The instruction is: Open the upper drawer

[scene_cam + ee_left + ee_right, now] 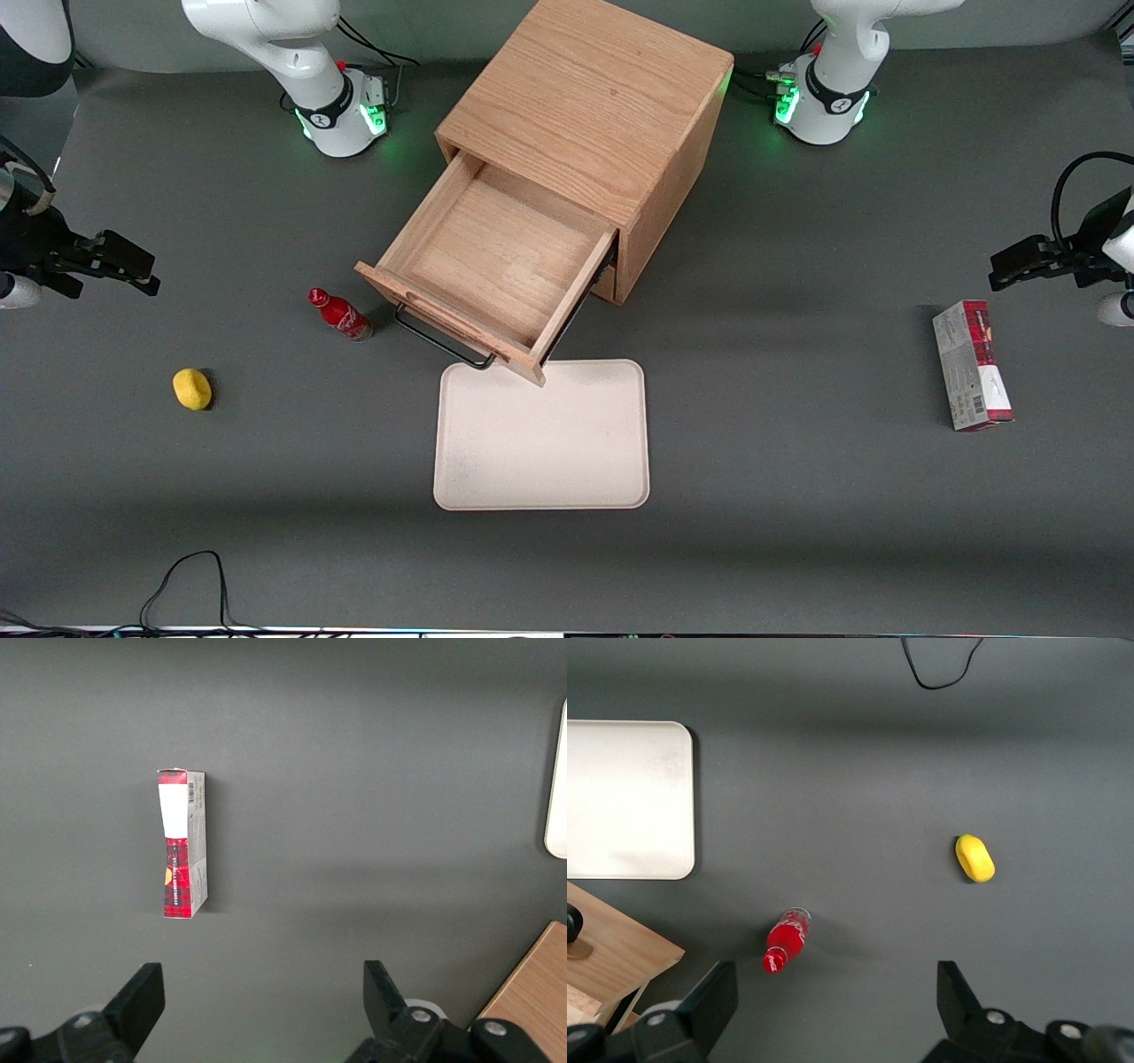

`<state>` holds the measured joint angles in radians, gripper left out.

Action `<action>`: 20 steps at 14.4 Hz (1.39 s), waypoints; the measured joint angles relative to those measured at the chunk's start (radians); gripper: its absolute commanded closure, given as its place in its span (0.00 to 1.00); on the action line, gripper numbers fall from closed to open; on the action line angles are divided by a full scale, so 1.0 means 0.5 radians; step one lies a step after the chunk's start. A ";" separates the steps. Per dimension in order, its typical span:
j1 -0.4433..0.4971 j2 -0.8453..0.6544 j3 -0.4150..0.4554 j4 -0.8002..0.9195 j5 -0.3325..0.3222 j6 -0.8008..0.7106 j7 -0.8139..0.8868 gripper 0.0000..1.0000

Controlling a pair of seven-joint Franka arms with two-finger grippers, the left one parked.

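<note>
Tool hangs over the tabletop at the working arm's end, fingers spread wide apart, holding nothing. In the right wrist view both black fingers frame bare grey surface.

Drawer: light oak, wide and shallow, pulled well out of the cabinet. Its inside shows as a bare wooden floor with low side walls. Front panel angled toward the front camera and the working arm's side. Thin black bar handle runs along the panel's outer face. A dark slide rail shows along one side, where the drawer meets the cabinet.

Drawer sits mid-table, well apart from the tool, no contact. Between them stands a small red bottle, upright, just beside the handle's end. Yellow lemon lies nearer the front camera than the tool. White tray lies flat in front of the drawer; the drawer's corner overhangs its edge. Red-and-grey box lies toward the parked arm's end.
</note>
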<state>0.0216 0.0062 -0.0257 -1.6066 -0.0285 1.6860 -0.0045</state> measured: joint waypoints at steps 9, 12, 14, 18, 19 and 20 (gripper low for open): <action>0.007 0.000 -0.015 0.001 0.000 -0.069 -0.001 0.00; 0.007 -0.001 -0.019 0.001 0.000 -0.155 -0.001 0.00; 0.007 -0.001 -0.019 0.001 0.000 -0.211 -0.001 0.00; 0.007 -0.001 -0.024 0.001 0.002 -0.236 -0.003 0.00; 0.007 -0.001 -0.028 0.001 0.004 -0.237 -0.003 0.00; 0.007 -0.001 -0.032 0.001 0.010 -0.237 -0.003 0.00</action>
<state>0.0251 0.0059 -0.0415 -1.6062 -0.0235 1.5674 -0.0060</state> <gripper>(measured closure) 0.000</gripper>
